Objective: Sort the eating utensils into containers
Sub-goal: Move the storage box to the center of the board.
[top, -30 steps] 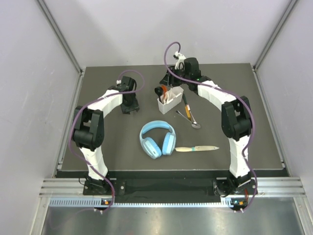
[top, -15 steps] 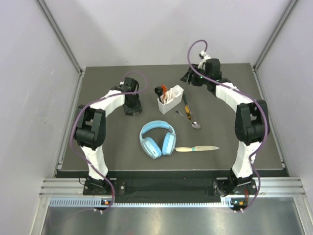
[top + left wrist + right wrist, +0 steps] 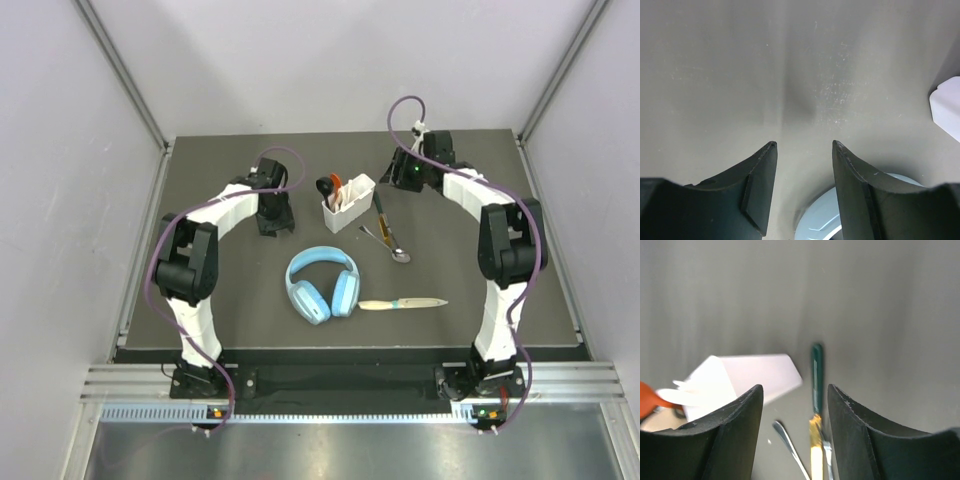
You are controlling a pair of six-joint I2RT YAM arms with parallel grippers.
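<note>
A pair of light-blue headphones [image 3: 322, 284] lies in the middle of the dark table mat [image 3: 210, 300], on the near side of the white caddy [image 3: 347, 205], which stands at a slant toward the far middle of the mat. From the caddy's near-left end rise an orange-red spoon [image 3: 335, 183] and a black scoop spoon [image 3: 324, 187], with pale plastic pieces beside them; which compartment each sits in cannot be told. Just right of the caddy, loose on the mat, lie a green-handled utensil [image 3: 380, 212] and a metal spoon [image 3: 392, 248], meeting at their near ends. A wooden-handled knife [image 3: 402, 303] lies flat to the near right of the headphones, apart from them, its tip pointing right. The left arm arches from its base up the left side. The left gripper [image 3: 270, 222] points down at bare mat left of the caddy, apart from it. Its wrist view shows the fingers spread with nothing between them, the headphones' rim low in the picture and a caddy corner at the right edge. The right arm rises along the right side, elbow high, and the right gripper [image 3: 403, 178] hangs to the far right of the caddy. Its fingers are parted and empty, and between them its camera sees the green handle and the caddy's white wall, somewhat blurred.
</note>
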